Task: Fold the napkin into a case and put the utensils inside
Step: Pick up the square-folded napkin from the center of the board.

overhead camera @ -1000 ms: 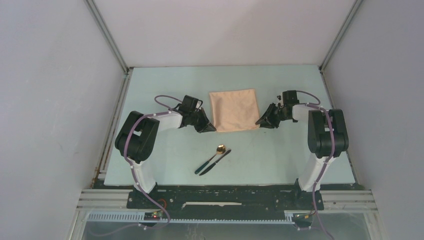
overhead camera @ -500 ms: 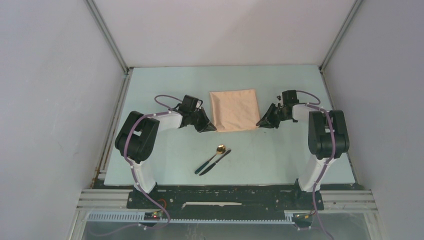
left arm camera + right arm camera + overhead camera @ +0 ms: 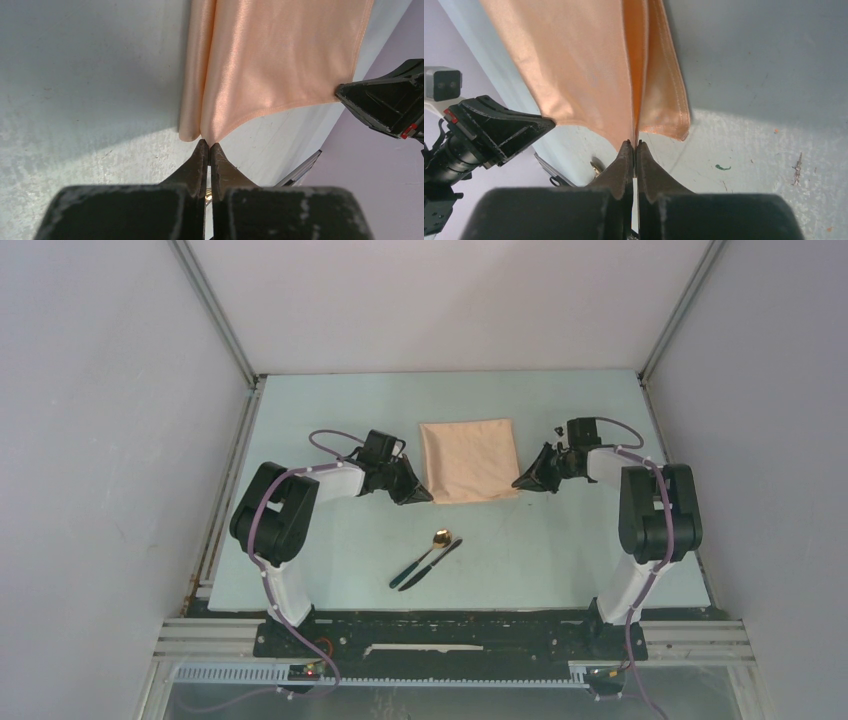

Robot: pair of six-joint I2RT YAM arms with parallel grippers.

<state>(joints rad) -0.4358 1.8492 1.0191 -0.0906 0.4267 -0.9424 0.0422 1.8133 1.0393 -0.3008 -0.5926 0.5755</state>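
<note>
The pale green table (image 3: 330, 420) carries 1 thin, plain peach-tan cloth napkin (image 3: 468, 460), lying as a rough square toward the far middle, well apart from the cutlery nearer the arms. It shows 2 layers at its near edge, so no narrow case exists yet.

The 2 arms reach in from either side. The left gripper (image 3: 208, 146) has its fingers pressed together on the napkin's near-left corner. The right gripper (image 3: 633, 144) pinches the near-right corner the same way. At each corner the gripped cloth rises off a layer lying flat.

I judge the folding step is in hand. The next move calls for both arms to lift together and carry that near edge evenly, keeping the cloth taut.

There are 2 utensils, side by side and nearly touching: 1 small spoon with a gold bowl and dark handle (image 3: 420, 558), and 1 slim dark knife (image 3: 432, 564).
</note>
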